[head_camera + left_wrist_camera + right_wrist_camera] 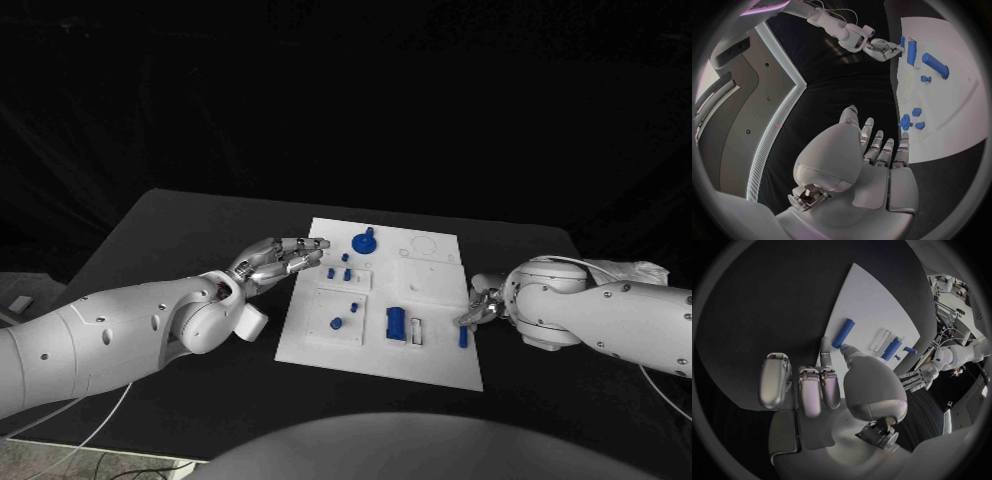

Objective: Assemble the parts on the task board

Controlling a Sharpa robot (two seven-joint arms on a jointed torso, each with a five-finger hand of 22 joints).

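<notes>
The white task board (433,362) lies mid-table. On it stand a blue round knob (364,241), small blue pieces (339,270) and a blue block (395,322). A blue rod (463,337) lies flat near the board's right edge. My right hand (483,306) is over that edge. In the right wrist view its thumb and one finger (824,347) close on the near end of the rod (844,332); the other fingers are curled. My left hand (274,262) hovers at the board's left edge, fingers stretched out and holding nothing; its fingers point toward the board.
The black table (188,230) spreads around the board on all sides. A narrow slot (417,333) sits beside the blue block. Loose white cables (101,415) hang off the table's front left corner.
</notes>
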